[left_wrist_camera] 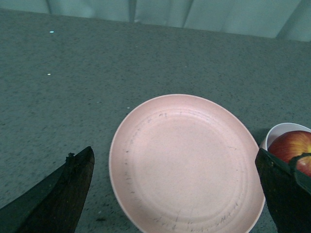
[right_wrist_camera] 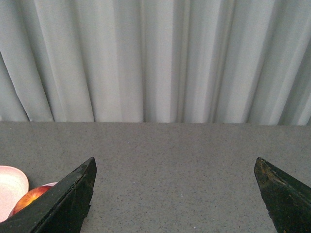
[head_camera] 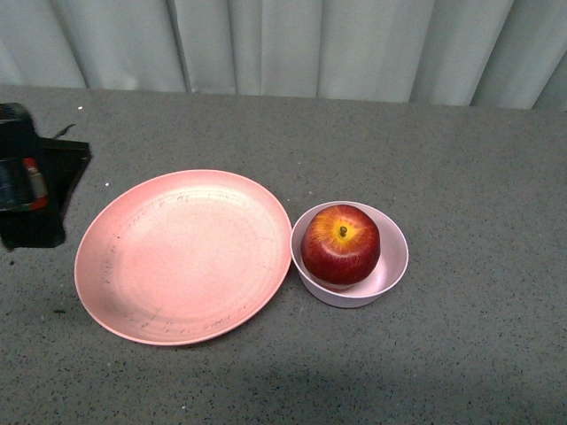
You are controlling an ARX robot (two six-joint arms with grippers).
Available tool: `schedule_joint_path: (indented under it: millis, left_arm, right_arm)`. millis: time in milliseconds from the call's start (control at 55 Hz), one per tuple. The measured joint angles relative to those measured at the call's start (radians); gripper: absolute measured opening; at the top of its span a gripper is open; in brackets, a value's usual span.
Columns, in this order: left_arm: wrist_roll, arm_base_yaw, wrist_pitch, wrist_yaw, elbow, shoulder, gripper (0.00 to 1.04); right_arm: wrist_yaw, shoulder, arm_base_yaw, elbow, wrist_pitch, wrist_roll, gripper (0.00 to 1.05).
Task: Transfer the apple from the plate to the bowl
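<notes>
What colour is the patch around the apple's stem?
Yellow-orange, on the dark red apple; the front view shows it best.

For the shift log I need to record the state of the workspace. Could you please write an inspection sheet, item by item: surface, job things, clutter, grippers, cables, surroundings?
Surface: grey speckled table, a few small white specks near the far left.
Apple: sits in the bowl, stem up, dark red with a yellow patch.
Bowl: pale pink, beside the plate's right edge, rims close or touching.
Plate: salmon-pink, nothing on it, dark scuff marks near the rim.
Clutter: nothing seen.
Left gripper: open, holding nothing, above the plate.
Right gripper: open, holding nothing, over bare table.
Cables: a thin dark wire by the left arm.
Surroundings: pale pleated curtain behind the table.
</notes>
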Motion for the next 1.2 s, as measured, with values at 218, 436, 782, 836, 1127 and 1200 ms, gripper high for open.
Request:
schedule_joint_path:
  millis: [218,436,782,836,1127,1200]
  left_arm:
    - [0.022,-0.002,0.016,-0.022,-0.026,-0.047,0.97]
    - [0.130,0.060,0.400,-0.085,-0.160,-0.109,0.57]
    - [0.149,0.159,0.175,0.010,-0.229,-0.425,0.04]
    - [0.150,0.170,0.140,0.021,-0.233,-0.467,0.04]
    - [0.151,0.279,-0.109,0.129,-0.235,-0.741,0.04]
    - [0.151,0.280,-0.153,0.128,-0.235,-0.789,0.04]
  right_arm:
    - [0.000,0.000,0.000,0.000,0.000,0.000,0.95]
    - [0.001,0.000,0.000,0.000,0.000,0.000,0.95]
    - [0.000,0.000,0.000,0.000,-0.001,0.000,0.95]
    - [0.000,0.000,0.000,0.000,-0.001,0.000,0.95]
    - [0.000,0.000,0.000,0.000,-0.001,0.000,0.95]
    - [0.000,0.000,0.000,0.000,-0.001,0.000,0.95]
